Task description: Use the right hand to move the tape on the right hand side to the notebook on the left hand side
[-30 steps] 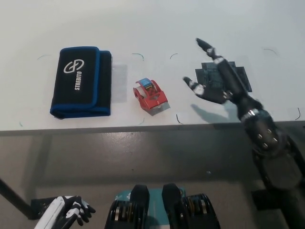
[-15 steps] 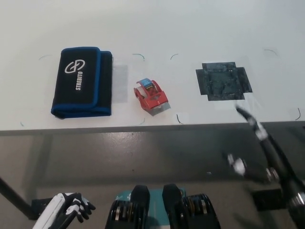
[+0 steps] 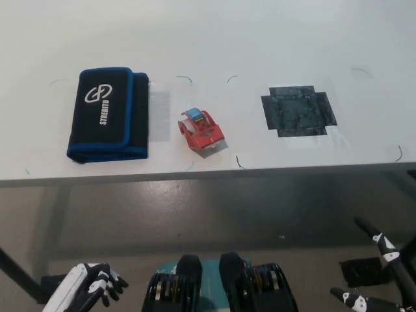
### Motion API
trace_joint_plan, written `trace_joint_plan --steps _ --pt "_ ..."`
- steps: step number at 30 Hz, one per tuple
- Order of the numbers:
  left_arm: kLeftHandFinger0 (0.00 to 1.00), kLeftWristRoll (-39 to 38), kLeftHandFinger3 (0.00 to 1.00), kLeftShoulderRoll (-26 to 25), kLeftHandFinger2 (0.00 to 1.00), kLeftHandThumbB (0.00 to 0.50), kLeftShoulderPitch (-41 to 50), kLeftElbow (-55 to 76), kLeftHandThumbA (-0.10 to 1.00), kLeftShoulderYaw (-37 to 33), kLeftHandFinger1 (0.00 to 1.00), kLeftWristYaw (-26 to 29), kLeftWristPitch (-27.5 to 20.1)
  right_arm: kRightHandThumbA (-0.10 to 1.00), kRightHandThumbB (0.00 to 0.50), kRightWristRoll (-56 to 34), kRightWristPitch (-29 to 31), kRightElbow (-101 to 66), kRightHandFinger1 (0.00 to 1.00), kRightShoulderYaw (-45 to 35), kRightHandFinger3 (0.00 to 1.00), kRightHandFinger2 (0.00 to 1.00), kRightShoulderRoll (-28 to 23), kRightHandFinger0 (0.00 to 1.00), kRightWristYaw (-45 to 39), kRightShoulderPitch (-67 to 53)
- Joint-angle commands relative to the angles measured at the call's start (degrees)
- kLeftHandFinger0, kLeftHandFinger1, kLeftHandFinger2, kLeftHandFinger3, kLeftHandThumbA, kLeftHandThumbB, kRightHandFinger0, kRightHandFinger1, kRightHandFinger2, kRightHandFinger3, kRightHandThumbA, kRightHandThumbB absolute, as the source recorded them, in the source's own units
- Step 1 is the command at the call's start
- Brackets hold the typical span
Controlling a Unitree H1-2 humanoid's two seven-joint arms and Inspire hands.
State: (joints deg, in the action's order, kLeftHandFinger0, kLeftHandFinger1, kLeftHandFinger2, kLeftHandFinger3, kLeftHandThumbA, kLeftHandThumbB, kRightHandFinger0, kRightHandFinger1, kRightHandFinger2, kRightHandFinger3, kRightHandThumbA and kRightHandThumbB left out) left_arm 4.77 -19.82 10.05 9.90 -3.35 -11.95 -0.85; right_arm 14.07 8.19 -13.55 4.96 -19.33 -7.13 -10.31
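R hand (image 3: 380, 273) has dropped from above the table (image 3: 260, 39) to lower right, below its edge; fingers spread, holding nothing. Tape dispenser (image 3: 201, 130) unmoved at table centre, near notebook (image 3: 107, 114), not on it. L hand (image 3: 91, 286) rests lower left. Task appears incomplete.

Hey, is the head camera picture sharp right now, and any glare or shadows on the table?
Head view: table evenly lit, no hard glare; red tape dispenser and black pouch sharp, casting short soft shadows; right hand at the lower right edge looks slightly soft.
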Motion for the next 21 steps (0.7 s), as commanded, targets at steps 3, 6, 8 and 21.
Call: trace_joint_plan --steps 3,6,8,21 --pt "0.39 -1.0 0.66 -0.3 0.49 0.160 1.6 1.5 0.82 0.5 0.41 -0.5 -1.1 0.90 0.080 2.8 0.9 1.1 1.00 0.7 1.00 1.00 -0.4 1.00 -0.3 0.5" --pt "0.40 -1.8 0.66 -0.3 0.49 0.153 1.6 1.4 0.79 0.7 0.41 -0.7 -1.4 0.89 0.072 2.7 1.3 1.6 1.00 0.5 1.00 1.00 -0.2 1.00 0.0 1.0" --pt "0.42 -1.5 0.67 -0.3 0.49 0.158 1.7 1.5 0.81 0.7 0.41 -0.7 -1.2 0.89 0.063 3.3 1.4 1.7 1.00 0.4 1.00 1.00 -0.4 1.00 0.2 1.2" --pt "0.37 -3.0 0.63 -0.2 0.46 0.172 1.1 -0.1 0.79 1.0 0.39 -1.1 -2.8 0.88 0.066 5.4 1.5 1.9 1.00 -0.1 1.00 1.00 -1.2 1.00 0.3 2.1"
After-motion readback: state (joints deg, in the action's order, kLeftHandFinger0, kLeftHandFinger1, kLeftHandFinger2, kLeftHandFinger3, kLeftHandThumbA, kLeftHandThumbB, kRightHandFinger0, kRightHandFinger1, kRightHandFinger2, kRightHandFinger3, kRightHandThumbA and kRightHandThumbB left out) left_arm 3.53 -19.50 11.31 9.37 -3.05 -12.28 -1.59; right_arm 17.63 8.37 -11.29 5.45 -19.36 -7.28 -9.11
